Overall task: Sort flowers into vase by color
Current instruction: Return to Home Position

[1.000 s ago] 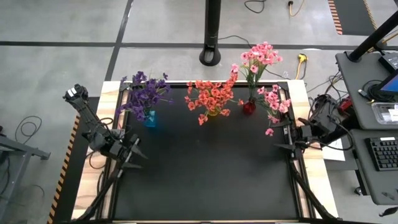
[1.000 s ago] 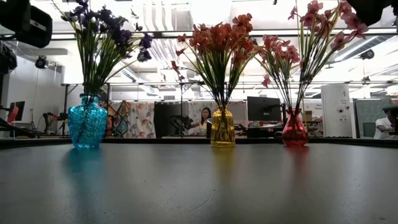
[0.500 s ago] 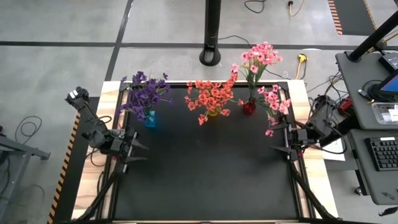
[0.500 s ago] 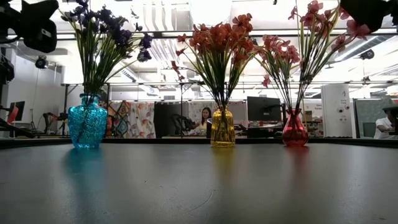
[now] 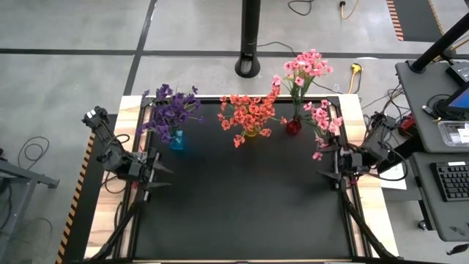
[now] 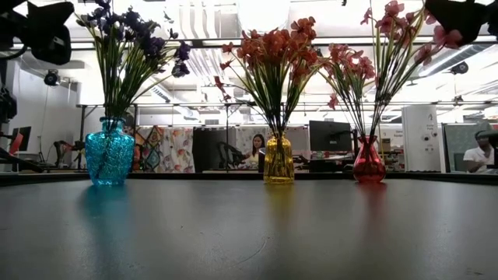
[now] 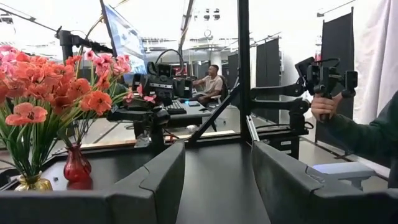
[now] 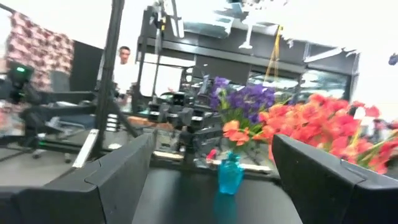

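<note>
Standing in vases [image 5: 176, 140], the flowers [image 5: 249, 114] sit apart from the left gripper [image 5: 161, 177] and right gripper [image 5: 325, 175], both released.

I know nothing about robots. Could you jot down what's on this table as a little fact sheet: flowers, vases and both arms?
Blue vase: purple flowers, far left of the table.
Yellow vase: orange-red flowers, far middle.
Red vase: pink flowers, far right.
Left pincer: open, empty, at the left edge.
Right pincer: open, empty, at the right edge.

Tops of purple flowers [image 6: 137, 40] cropped
</note>
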